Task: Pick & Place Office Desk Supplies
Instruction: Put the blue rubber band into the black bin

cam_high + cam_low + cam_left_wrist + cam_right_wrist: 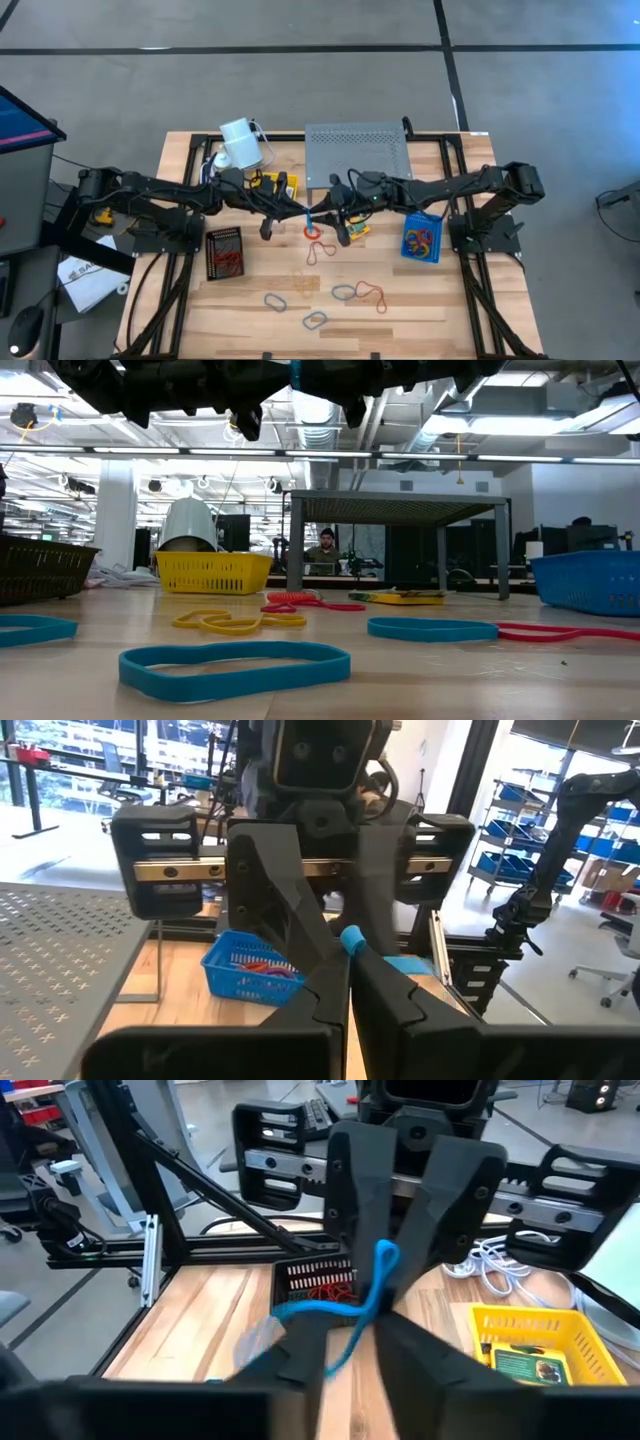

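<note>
- Both grippers meet in mid-air over the table's centre; a blue rubber band (372, 1295) is strung between them, a hand-over by the look of it.
- Left gripper (348, 982): fingers pressed together, pinching the blue rubber band, whose end sticks out just above the tips.
- Right gripper (345, 1342): fingers a little apart with the band draped through the gap; grip looks loose, possibly letting go.
- Band judged very light, limp and stretchy: it will sag, twist and may snap back if tensioned. Best pinched across a single strand near the loop's end.
- On the table: a red band (312, 231) lies below the grippers; more loops (344, 292) lie loose toward 6 o'clock.
- Blue basket (421, 240) with bands sits at 3 o'clock, dark basket (224, 252) at 9 o'clock, yellow basket (276, 183) toward 11 o'clock.
</note>
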You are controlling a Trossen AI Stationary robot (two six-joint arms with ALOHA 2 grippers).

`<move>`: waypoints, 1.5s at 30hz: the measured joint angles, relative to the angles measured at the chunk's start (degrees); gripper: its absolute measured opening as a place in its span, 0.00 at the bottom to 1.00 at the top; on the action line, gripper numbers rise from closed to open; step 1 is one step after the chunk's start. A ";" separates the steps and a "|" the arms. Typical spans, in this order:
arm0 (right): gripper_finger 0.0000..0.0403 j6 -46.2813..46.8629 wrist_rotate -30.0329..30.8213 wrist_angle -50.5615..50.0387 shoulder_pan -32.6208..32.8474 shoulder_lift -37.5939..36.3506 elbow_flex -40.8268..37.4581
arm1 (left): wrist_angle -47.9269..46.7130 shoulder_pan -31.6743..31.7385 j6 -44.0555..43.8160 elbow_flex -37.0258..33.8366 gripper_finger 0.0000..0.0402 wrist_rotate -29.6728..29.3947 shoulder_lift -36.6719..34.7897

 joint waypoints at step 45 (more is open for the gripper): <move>0.48 3.37 1.67 1.13 -2.71 -0.11 0.17 | -60.87 -8.78 -9.76 0.00 0.00 -2.94 -41.67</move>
